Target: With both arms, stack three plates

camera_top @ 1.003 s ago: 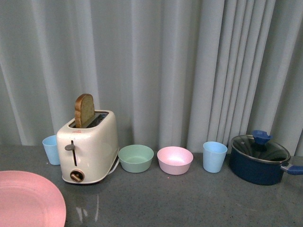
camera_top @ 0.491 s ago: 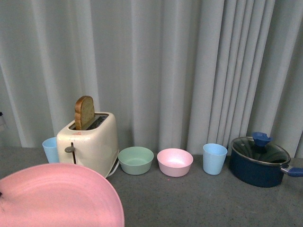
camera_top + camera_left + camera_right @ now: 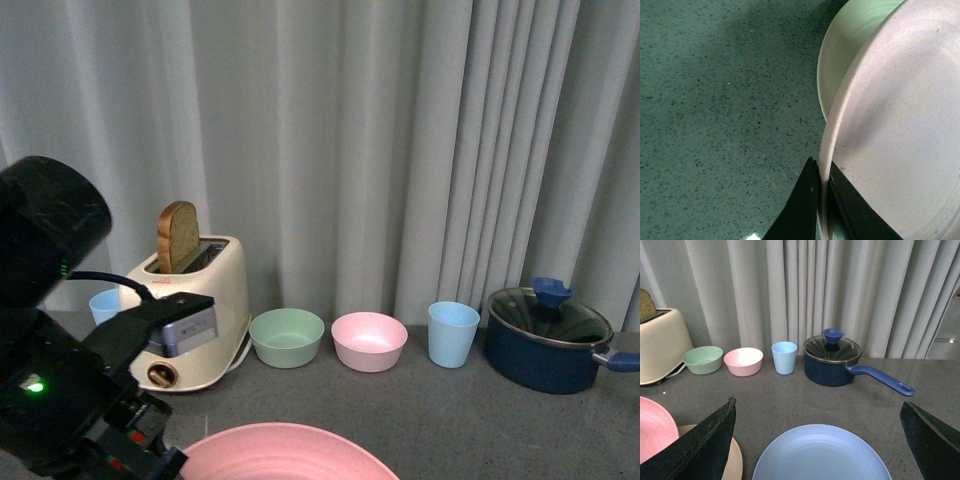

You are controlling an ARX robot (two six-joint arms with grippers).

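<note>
Overlapping a cream plate (image 3: 847,47), pink plate (image 3: 895,130) is pinched by left gripper (image 3: 822,172); right gripper (image 3: 817,405) is spread wide over blue plate (image 3: 822,456); toaster (image 3: 226,290) is partly hidden by left arm (image 3: 50,400).

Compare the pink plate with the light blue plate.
The pink plate is clamped at its rim by the left fingers; the light blue plate lies free on the table between the open right fingers. The pink plate overlaps a pale plate; the light blue plate lies apart. Both are wide, flat and round.
</note>
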